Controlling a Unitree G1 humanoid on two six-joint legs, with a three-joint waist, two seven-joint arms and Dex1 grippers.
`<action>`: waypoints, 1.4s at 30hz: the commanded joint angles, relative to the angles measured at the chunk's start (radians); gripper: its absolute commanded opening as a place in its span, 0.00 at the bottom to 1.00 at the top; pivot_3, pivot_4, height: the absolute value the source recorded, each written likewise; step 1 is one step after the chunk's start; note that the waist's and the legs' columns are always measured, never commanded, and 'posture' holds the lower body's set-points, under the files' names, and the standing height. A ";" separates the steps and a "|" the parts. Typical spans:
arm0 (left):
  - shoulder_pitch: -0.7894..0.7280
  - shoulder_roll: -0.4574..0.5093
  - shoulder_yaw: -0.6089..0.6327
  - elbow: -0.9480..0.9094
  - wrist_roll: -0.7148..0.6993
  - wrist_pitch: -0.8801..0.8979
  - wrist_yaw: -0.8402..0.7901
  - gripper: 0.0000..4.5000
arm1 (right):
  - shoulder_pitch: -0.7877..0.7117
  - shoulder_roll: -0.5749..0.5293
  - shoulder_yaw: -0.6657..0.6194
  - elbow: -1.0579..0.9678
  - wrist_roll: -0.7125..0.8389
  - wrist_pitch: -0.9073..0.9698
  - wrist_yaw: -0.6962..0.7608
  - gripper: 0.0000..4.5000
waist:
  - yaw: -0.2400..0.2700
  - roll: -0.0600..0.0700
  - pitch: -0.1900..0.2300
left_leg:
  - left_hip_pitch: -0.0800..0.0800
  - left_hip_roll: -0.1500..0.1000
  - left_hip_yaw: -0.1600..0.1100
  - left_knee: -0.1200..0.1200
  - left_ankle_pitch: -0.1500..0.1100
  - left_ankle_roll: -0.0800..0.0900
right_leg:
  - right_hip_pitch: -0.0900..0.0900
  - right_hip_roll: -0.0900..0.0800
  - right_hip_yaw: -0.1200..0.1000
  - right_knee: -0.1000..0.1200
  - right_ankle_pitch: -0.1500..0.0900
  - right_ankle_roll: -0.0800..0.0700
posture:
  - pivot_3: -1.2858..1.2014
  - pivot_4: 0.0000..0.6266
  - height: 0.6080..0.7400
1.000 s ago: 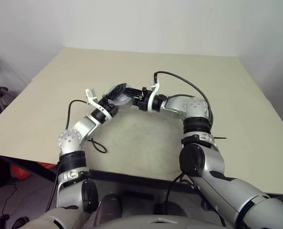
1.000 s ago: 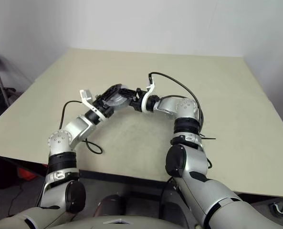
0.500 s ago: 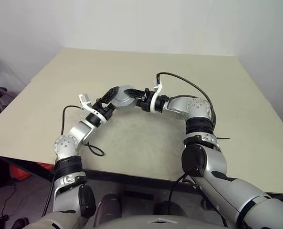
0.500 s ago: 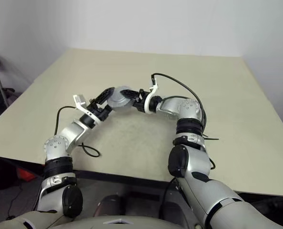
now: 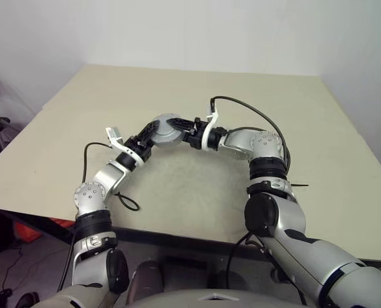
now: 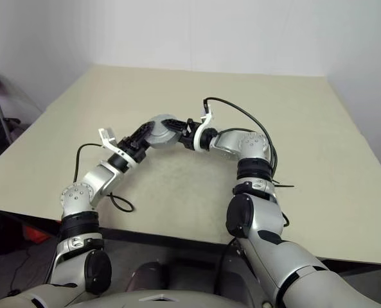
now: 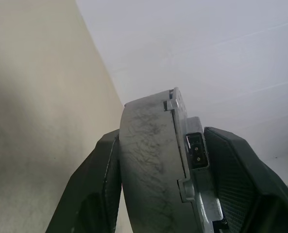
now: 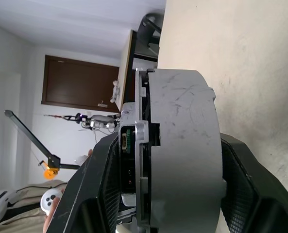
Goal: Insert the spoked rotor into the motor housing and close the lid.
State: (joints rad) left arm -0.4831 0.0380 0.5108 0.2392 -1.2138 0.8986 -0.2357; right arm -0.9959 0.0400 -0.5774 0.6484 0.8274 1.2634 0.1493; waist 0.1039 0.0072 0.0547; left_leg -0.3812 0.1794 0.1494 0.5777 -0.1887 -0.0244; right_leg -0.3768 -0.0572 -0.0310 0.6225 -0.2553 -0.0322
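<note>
Motor housing [image 5: 166,133] held in air above beige table [image 5: 318,135], between both arms. Right gripper [image 8: 158,194] clamped across housing, fingers on both flat faces. Left gripper [image 7: 163,194] likewise closed on housing from opposite side. Lid [image 8: 140,145] appears seated on housing as thin plate, though seam hard to judge. Risk: two grips pulling unevenly could twist housing, pop lid loose, or drop assembly onto table.
</note>
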 commanded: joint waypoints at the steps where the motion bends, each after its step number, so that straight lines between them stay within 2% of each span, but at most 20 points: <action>1: -0.018 0.015 -0.023 -0.017 0.007 -0.001 -0.005 0.50 | -0.012 -0.006 0.031 -0.055 0.008 -0.042 0.032 0.52 | 0.000 0.000 0.000 | 0.000 0.000 0.000 0.000 0.000 0.000 | 0.000 0.000 0.000 0.000 0.000 0.000 | 0.52 0.00 1.00; 7: -0.021 0.016 -0.017 -0.006 0.018 -0.023 0.001 0.50 | -0.015 -0.006 0.062 -0.085 0.009 -0.071 0.041 0.93 | 0.001 0.000 0.000 | 0.000 0.000 0.000 0.001 0.000 0.000 | 0.000 0.000 0.000 0.000 0.000 0.000 | 0.52 0.00 1.00; 15: -0.013 0.042 0.014 0.023 0.130 -0.178 0.060 0.50 | 0.000 -0.013 0.088 -0.068 -0.041 -0.154 0.006 0.93 | 0.001 0.000 0.000 | 0.000 0.000 0.000 0.001 0.000 0.000 | 0.000 0.000 0.000 0.001 0.000 0.000 | 0.52 0.00 1.00; 23: 0.020 0.129 0.140 0.057 0.205 -0.369 0.152 0.50 | 0.019 -0.026 0.095 -0.051 -0.054 -0.181 0.000 0.93 | -0.006 0.000 0.000 | 0.002 0.001 -0.001 0.001 0.000 0.000 | 0.001 0.000 0.000 0.001 0.000 0.000 | 0.52 0.00 1.00; 40: 0.057 0.160 0.153 0.038 0.198 -0.343 0.146 0.50 | 0.022 -0.036 0.102 -0.026 -0.059 -0.201 0.011 0.93 | 0.000 -0.001 0.000 | 0.004 0.001 -0.001 0.003 0.002 -0.004 | 0.006 0.000 0.000 0.001 0.000 0.000 | 0.52 0.00 1.00; 42: 0.056 0.164 0.135 0.041 0.222 -0.344 0.144 0.50 | 0.034 -0.041 0.134 -0.046 -0.081 -0.218 0.031 0.93 | 0.000 -0.001 0.000 | 0.004 0.001 -0.001 0.003 0.002 -0.004 | 0.006 0.000 0.000 0.001 0.000 0.000 | 0.52 0.00 1.00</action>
State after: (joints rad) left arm -0.4157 0.1877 0.6611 0.3095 -0.9985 0.5549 -0.0799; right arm -0.9616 0.0010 -0.4626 0.6413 0.7488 1.0654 0.1579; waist 0.1041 0.0058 0.0543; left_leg -0.3769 0.1801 0.1488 0.5803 -0.1867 -0.0279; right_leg -0.3712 -0.0574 -0.0311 0.6238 -0.2550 -0.0320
